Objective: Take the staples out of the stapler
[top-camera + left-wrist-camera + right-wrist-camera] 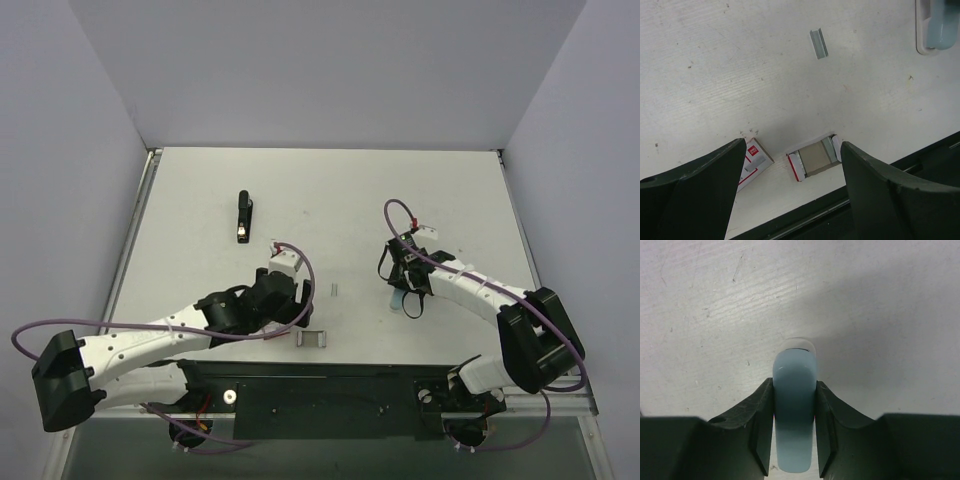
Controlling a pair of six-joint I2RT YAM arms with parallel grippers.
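Observation:
The slim black stapler (243, 217) with a silvery tip lies alone on the table toward the back, left of centre, away from both grippers. My left gripper (298, 312) (792, 150) is open and empty, above an open staple box tray (812, 159) near the table's front edge. A short strip of staples (334, 289) (818, 44) lies loose on the table beyond it. My right gripper (408, 300) (795, 410) is shut on a light blue rounded object (795, 405) with a white base, low over the table. That object also shows in the left wrist view (936, 25).
The red and white staple box sleeve (754, 159) lies beside the tray (312, 338). A black rail (330, 390) runs along the near edge. Grey walls stand on three sides of the white table (330, 190).

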